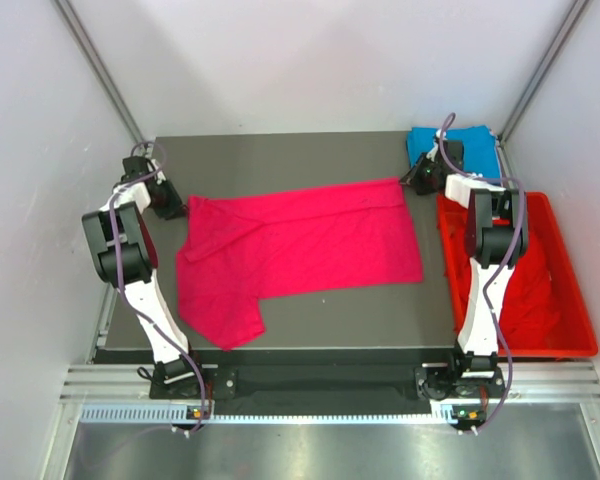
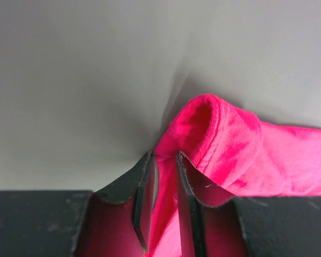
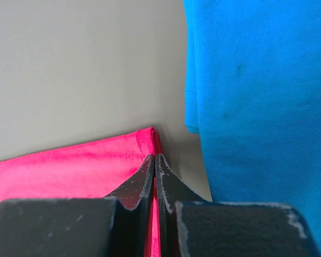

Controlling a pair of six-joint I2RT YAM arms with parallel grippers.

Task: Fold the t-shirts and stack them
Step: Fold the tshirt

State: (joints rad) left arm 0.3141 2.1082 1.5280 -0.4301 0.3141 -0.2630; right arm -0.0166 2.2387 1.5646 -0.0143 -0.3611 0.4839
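Note:
A bright pink t-shirt lies spread flat across the dark table. My left gripper is at its far left corner. In the left wrist view the left gripper has its jaws slightly apart, and a bunched fold of the pink t-shirt runs through the gap. My right gripper is at the far right corner. In the right wrist view the right gripper is shut on the hem of the pink t-shirt. A sky blue t-shirt lies folded at the table's far right corner, and the blue t-shirt is just right of the right fingers.
A red plastic crate stands on the table's right side, with red t-shirts piled inside. White walls close in the left, right and far sides. Both arm bases are fixed on the rail at the near edge.

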